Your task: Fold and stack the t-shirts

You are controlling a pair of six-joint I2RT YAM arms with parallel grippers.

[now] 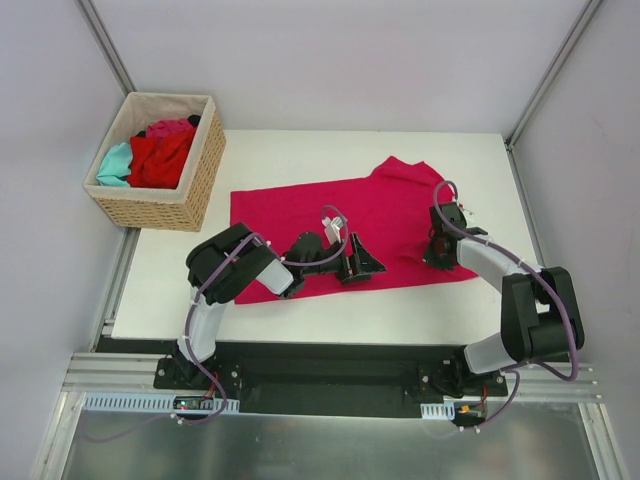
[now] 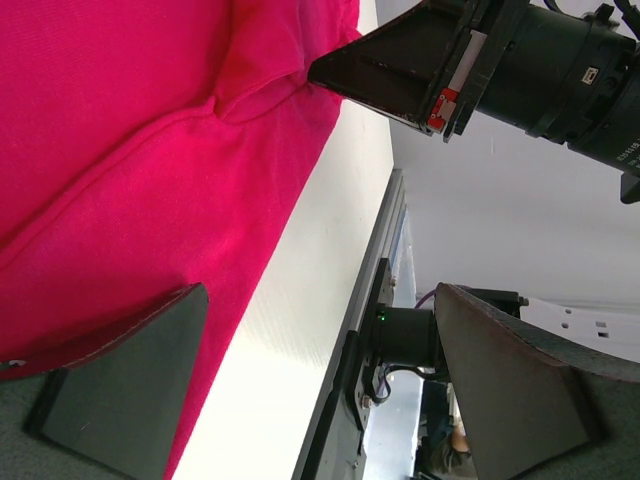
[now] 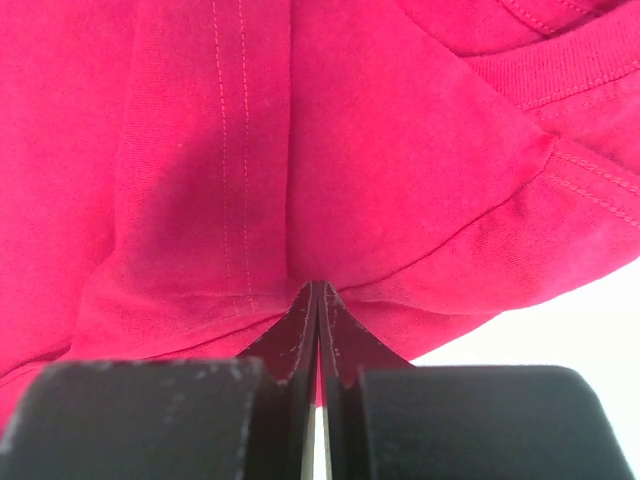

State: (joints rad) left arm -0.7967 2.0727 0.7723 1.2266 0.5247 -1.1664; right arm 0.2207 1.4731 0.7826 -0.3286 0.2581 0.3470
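A magenta-pink t-shirt (image 1: 330,215) lies spread on the white table, collar to the right. My left gripper (image 1: 367,265) is open over the shirt's near edge; in the left wrist view its fingers (image 2: 130,385) stand wide apart with cloth (image 2: 150,130) under one and bare table between them. My right gripper (image 1: 437,252) is shut on the shirt's near right edge; the right wrist view shows its fingertips (image 3: 305,320) pinching a fold of cloth (image 3: 330,150). More t-shirts, red (image 1: 160,160), teal (image 1: 115,162) and pink (image 1: 170,127), lie bunched in the basket.
A tan wicker basket (image 1: 195,185) stands at the table's back left corner. The white table (image 1: 300,305) ends in a black rail near the arm bases. Grey enclosure walls stand to the left, right and back.
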